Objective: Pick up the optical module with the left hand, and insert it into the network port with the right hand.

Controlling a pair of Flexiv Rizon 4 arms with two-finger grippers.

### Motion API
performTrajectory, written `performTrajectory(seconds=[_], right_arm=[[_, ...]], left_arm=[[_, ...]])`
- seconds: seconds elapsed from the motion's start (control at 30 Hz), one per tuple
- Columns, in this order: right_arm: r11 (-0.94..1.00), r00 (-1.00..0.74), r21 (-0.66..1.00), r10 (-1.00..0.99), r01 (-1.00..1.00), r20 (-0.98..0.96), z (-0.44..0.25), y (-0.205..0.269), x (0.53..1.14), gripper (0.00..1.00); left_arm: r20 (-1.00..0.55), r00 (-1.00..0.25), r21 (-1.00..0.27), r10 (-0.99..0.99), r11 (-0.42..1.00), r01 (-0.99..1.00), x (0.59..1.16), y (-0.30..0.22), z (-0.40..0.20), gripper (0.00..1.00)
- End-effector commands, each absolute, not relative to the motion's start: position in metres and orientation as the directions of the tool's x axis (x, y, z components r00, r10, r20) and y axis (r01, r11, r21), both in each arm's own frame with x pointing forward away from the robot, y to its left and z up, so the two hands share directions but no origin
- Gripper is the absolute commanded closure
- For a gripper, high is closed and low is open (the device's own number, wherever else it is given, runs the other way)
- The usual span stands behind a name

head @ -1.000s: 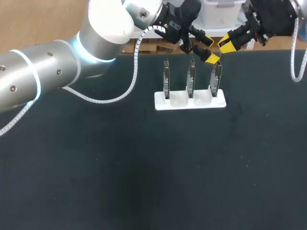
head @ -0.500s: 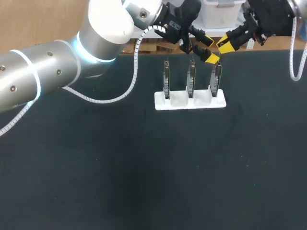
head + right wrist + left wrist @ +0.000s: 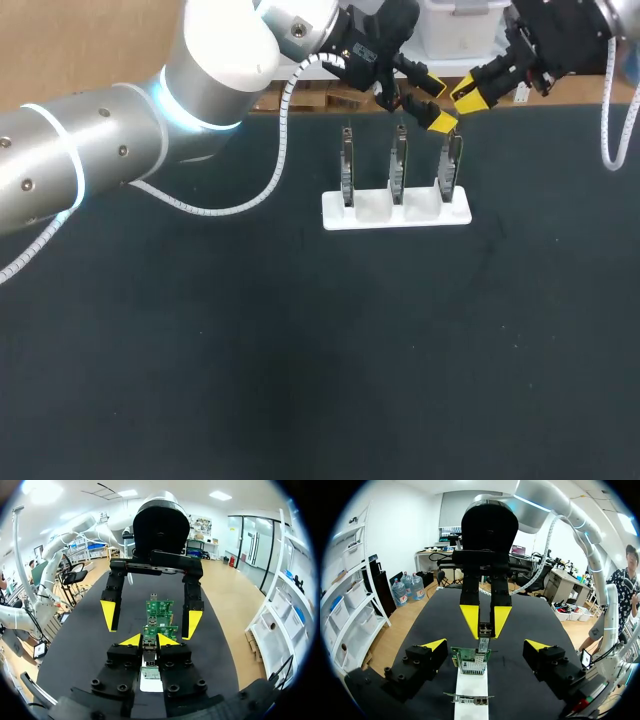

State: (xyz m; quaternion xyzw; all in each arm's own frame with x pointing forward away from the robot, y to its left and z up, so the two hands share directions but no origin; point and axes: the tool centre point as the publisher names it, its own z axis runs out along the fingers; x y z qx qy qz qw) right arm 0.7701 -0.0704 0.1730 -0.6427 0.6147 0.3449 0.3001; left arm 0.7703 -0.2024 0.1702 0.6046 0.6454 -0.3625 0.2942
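Head camera: fixed, high behind me, looking down on the whole table (image 3: 300, 350), farthest off. Left wrist camera looks along the left gripper (image 3: 485, 647), close over the white rack (image 3: 472, 685). Right wrist camera faces it from the rack's other end, along the right gripper (image 3: 150, 641), optical module (image 3: 149, 646) pinched close in front. All three share the rack; I see each gripper from the other wrist.

Optical module (image 3: 149, 646): I see only its end; my right gripper (image 3: 149, 641) hides the rest.
Right arm (image 3: 575, 30): cut off at the head view's top edge.
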Motion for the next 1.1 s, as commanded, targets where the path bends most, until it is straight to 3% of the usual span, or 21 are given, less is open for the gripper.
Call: performTrajectory(seconds=[0.03,1.1], right_arm=[[-0.07,0.005,0.043,-0.584,-0.997,-0.812,0.1726,-0.0701,0.7723,1.0],[-0.061,-0.011,0.058,-0.59,-0.996,-0.807,0.1634,-0.0707,0.7709,1.0]], left_arm=[[-0.818,-0.095,-0.111,0.567,0.007,0.994,0.7699,-0.2021,0.1701,0.0],[-0.818,-0.095,-0.111,0.567,0.007,0.994,0.7699,-0.2021,0.1701,0.0]])
